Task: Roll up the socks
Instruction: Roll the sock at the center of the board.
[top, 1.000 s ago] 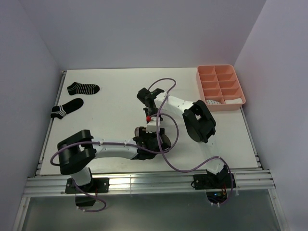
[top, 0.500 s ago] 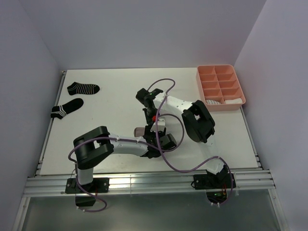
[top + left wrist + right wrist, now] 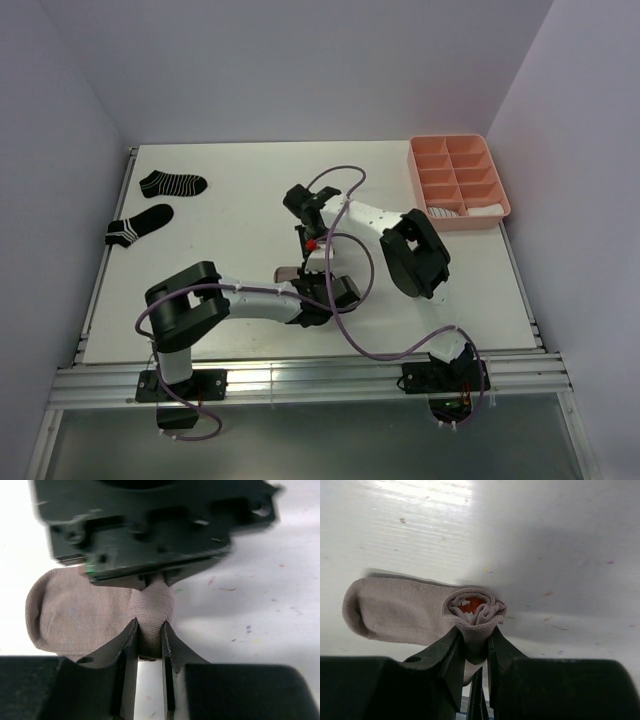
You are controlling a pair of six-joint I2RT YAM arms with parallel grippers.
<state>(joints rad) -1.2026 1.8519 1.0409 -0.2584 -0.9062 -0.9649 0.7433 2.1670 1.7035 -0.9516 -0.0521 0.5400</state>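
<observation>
The taupe sock lies mid-table, its cuff end rolled up with the red-white cuff showing inside the roll. My right gripper is shut on the roll from above. It shows in the top view as the right gripper. The left gripper is shut on the same rolled end of the taupe sock, facing the right gripper's body; in the top view the left gripper is just near of the sock. The flat toe part stretches left. Two black white-striped socks lie at the far left.
A pink compartment tray stands at the back right, with a rolled striped sock and a white one in its nearest compartments. Purple cables loop over both arms near the sock. Walls close the left and right sides.
The left gripper has moved in to the roll and closed on it. The left arm's elbow has swung right. The right gripper has stayed shut on the roll.
</observation>
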